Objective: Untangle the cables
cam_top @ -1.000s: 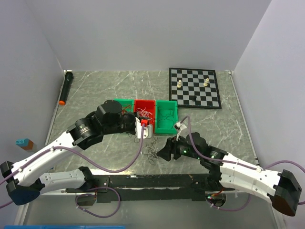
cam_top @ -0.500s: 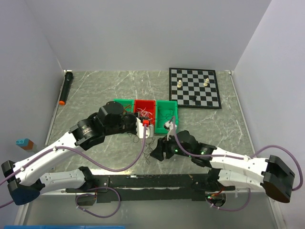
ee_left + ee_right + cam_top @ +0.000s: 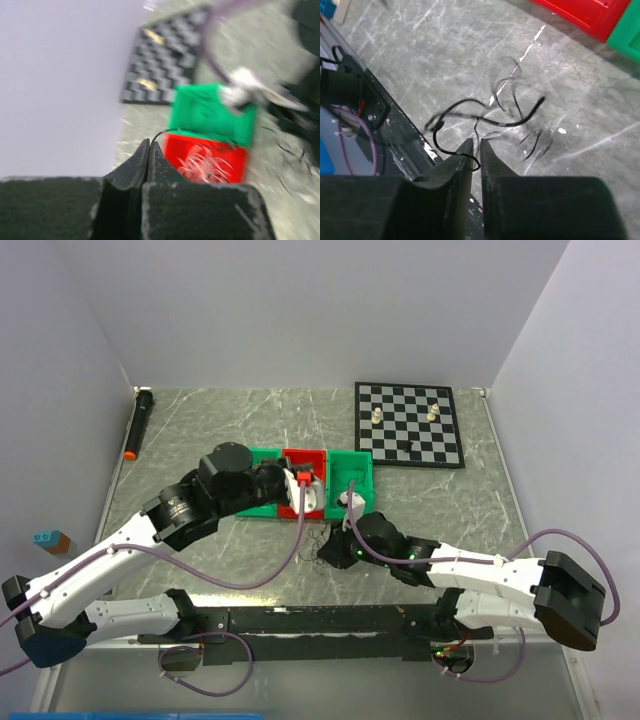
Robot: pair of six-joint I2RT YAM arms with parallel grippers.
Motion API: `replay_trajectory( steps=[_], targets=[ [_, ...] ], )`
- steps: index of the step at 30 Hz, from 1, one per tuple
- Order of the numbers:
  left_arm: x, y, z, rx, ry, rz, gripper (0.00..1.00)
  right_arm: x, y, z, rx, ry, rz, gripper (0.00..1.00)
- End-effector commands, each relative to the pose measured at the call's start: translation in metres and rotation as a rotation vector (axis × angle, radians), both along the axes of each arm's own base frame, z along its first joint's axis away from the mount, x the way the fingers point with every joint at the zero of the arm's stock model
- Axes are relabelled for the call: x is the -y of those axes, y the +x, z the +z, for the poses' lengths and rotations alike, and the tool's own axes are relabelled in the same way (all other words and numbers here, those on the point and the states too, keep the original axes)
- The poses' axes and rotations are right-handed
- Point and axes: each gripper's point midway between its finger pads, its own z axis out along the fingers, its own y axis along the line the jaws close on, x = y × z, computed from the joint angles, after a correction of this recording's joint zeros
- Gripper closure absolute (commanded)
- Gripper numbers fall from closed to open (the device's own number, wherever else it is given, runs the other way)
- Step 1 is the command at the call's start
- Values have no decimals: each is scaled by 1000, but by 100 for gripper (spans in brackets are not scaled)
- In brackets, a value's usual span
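A bunch of thin black cables (image 3: 318, 542) lies on the marble table in front of the bins. My right gripper (image 3: 326, 554) is down in this bunch. In the right wrist view its jaws (image 3: 476, 145) stand only a narrow slit apart, with a loop of black cable (image 3: 485, 120) caught between the tips. My left gripper (image 3: 305, 490) hovers over the red bin (image 3: 292, 462), which holds white cables (image 3: 202, 162). Its jaws (image 3: 149, 145) are pressed together, and a thin black cable (image 3: 165, 131) comes out from between the tips.
Green bins (image 3: 352, 480) (image 3: 262, 456) flank the red one. A chessboard (image 3: 408, 425) with a few pieces lies at the back right. A black marker (image 3: 138, 422) lies along the left wall. The dark base rail (image 3: 350, 95) runs in front of the black cables.
My right arm has reached left into the black cables and its jaws have closed from wide open. The left gripper has shifted slightly back over the red bin, still shut.
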Motion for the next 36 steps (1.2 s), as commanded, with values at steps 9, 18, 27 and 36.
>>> replay_trajectory(
  steps=[9, 18, 27, 36],
  targets=[
    [-38, 43, 226, 276, -650, 313, 99, 51, -7, -8, -40, -10, -186, 100],
    [-48, 38, 268, 359, -735, 317, 99, 83, -12, -31, -89, -79, -286, 100],
    [-93, 33, 368, 734, -852, 475, 99, 101, -29, -66, -234, -177, -355, 100],
    [-141, 29, 434, 922, -987, 582, 99, 115, -35, -81, -287, -257, -403, 100]
  ],
)
